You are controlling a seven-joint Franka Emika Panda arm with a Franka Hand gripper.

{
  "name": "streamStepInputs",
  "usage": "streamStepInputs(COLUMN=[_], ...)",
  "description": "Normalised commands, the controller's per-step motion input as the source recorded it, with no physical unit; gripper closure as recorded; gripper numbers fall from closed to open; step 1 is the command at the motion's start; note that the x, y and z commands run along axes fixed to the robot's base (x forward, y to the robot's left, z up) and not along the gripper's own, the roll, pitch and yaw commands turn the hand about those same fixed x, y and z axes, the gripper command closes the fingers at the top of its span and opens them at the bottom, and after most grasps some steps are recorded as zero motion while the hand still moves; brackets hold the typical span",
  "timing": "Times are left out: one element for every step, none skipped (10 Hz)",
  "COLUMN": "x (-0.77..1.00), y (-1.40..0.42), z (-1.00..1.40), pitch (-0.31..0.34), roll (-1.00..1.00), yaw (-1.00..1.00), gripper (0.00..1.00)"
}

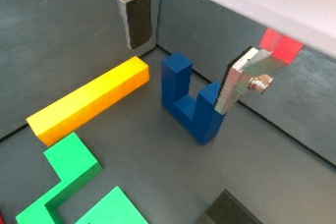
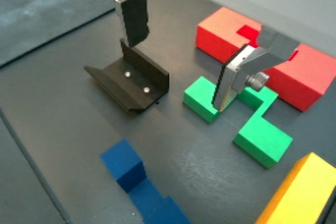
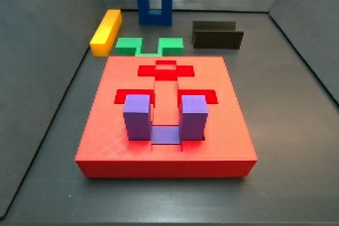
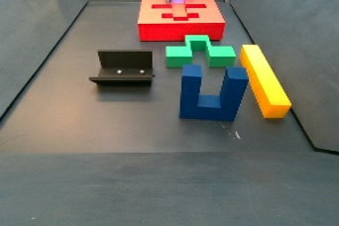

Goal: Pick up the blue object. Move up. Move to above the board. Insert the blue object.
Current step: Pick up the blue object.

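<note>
One gripper (image 1: 184,51), two fingers (image 1: 137,22), spread apart, nothing between. One blue block (image 4: 212,93), near fingers in wrist view. One purple block (image 3: 166,117). One red board (image 3: 167,141). One yellow bar (image 4: 264,78). One green piece (image 3: 149,46). One fixture (image 4: 122,68). All on one surface (image 4: 119,180) except the purple block, which sits in the board.

No text, label, brand, number or sign can be read on anything in these views.

My gripper (image 2: 184,56) hangs with fingers (image 2: 134,17) parted above the fixture (image 2: 129,79), green piece (image 2: 243,122) and board (image 2: 269,54).
</note>
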Motion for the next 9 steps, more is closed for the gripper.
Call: streamStepInputs(x=[0.01,0.01,0.41,0.31,0.44,0.43,0.01,0.11,0.01], y=[0.00,0.10,0.39,0.44,0.53,0.43,0.22,0.18,0.25], z=[-0.04,-0.29,-0.49,-0.49,-0.47,-0.46,-0.28,-0.19,-0.23], pitch=[0.000,0.000,0.080,0.053,0.087,0.089,0.000,-0.001,0.000], roll=[0.00,0.02,0.07,0.09,0.08,0.03,-0.02,-0.06,-0.01], yaw=[0.00,0.00,-0.01,-0.09,-0.14,-0.10,-0.10,0.00,-0.05], gripper=[0.00,0.00,0.00,0.00,0.00,0.00,0.00,0.00,0.00])
